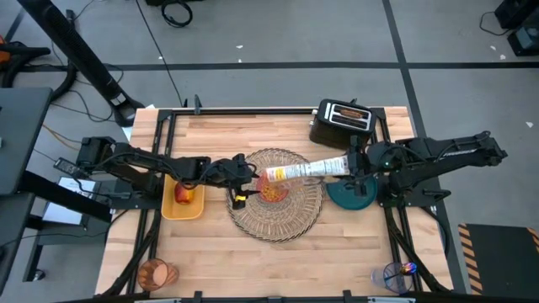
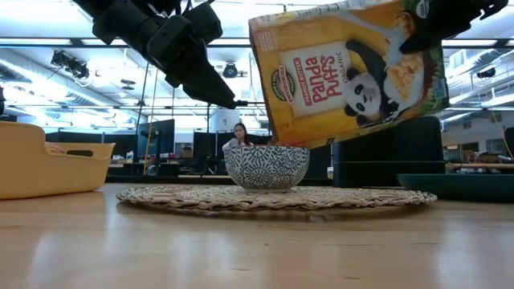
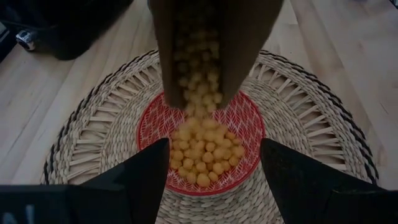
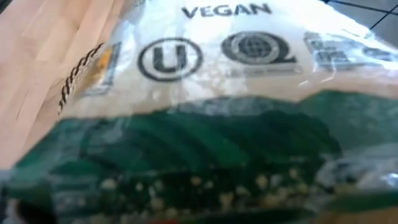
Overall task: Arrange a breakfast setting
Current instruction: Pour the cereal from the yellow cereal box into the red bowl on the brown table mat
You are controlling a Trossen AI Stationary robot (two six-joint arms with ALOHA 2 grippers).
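Note:
My right gripper [image 1: 349, 165] is shut on a Panda Puffs cereal box [image 2: 353, 68], tilted over a small bowl [image 3: 202, 149] that is red inside and blue-patterned outside. The bowl stands on the round woven placemat [image 1: 278, 215] and holds yellow puffs. More puffs fall from the box's open end [image 3: 205, 93]. My left gripper [image 3: 214, 146] is open just left of and above the bowl, touching nothing. A red apple [image 1: 183, 194] lies in a yellow bin [image 1: 183, 210]. A teal plate [image 1: 349, 195] lies under my right arm. No toast slice shows. My right gripper holds the cereal box by its closed end [image 1: 341, 166], coming slanted down from the table's right side. The fingers [image 2: 438, 24] show at the box's raised corner; the box hides the rest of the hold. The box is lifted clear, its open end sloping down over the bowl.
A black toaster [image 1: 341, 122] stands at the far edge. A translucent orange cup [image 1: 156, 273] lies at the near left corner. A clear cup [image 1: 390, 276] with a blue spoon [image 1: 408, 268] is at the near right. A person sits in the room beyond [image 2: 238, 136].

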